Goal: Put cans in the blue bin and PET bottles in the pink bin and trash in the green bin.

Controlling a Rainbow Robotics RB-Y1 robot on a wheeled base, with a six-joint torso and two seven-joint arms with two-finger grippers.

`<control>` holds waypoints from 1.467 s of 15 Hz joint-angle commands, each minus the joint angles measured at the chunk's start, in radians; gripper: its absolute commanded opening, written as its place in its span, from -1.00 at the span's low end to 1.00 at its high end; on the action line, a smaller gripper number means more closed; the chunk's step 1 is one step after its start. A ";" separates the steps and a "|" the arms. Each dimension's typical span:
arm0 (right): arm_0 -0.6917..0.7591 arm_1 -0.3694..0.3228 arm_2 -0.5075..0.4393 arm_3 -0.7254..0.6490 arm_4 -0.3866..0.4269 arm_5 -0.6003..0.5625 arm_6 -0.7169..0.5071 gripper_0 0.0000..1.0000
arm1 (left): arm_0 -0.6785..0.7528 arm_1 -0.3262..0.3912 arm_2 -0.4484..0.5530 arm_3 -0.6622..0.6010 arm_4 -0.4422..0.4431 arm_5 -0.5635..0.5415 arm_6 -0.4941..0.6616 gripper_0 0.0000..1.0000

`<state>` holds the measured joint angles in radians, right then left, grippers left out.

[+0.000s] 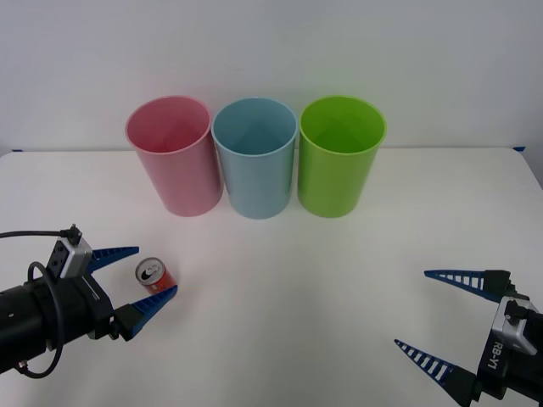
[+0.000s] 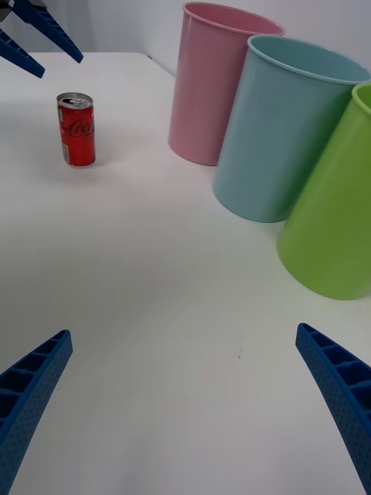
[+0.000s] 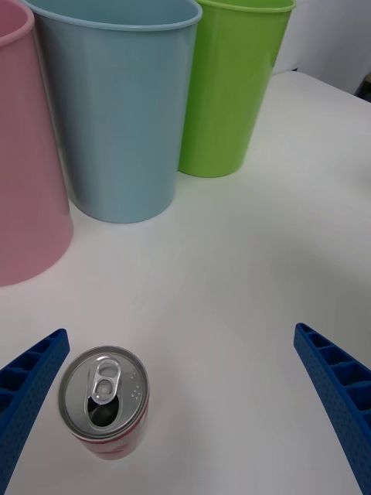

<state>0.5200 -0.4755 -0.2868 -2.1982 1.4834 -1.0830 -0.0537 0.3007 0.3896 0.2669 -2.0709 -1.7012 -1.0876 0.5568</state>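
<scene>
1 red can, 3 bins, 2 tools, left and right, both released.

White matte worktop spanning the front view, plain pale wall rising behind its far edge, small dark mark at the far right corner, another at the far left corner
</scene>
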 commanded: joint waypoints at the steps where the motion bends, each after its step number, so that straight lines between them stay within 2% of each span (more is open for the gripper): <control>1: 0.000 0.000 0.000 0.000 0.000 0.000 0.000 1.00 | 0.000 0.000 0.000 0.000 0.000 0.000 0.000 1.00; 17: 0.000 0.000 0.000 0.000 0.000 0.000 0.000 1.00 | 0.000 0.000 0.000 0.000 0.000 0.000 0.000 1.00; 19: 0.000 0.000 0.000 0.000 0.000 0.000 0.000 1.00 | 0.028 -0.032 0.008 -0.008 0.003 -0.002 -0.003 1.00; 22: 0.000 0.000 0.000 0.000 0.000 0.000 0.000 1.00 | 0.055 -0.034 0.011 -0.052 0.060 0.008 -0.018 1.00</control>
<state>0.5200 -0.4755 -0.2868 -2.1981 1.4833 -1.0830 -0.0537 0.3513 0.3561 0.2779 -2.1205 -1.6587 -1.0816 0.5464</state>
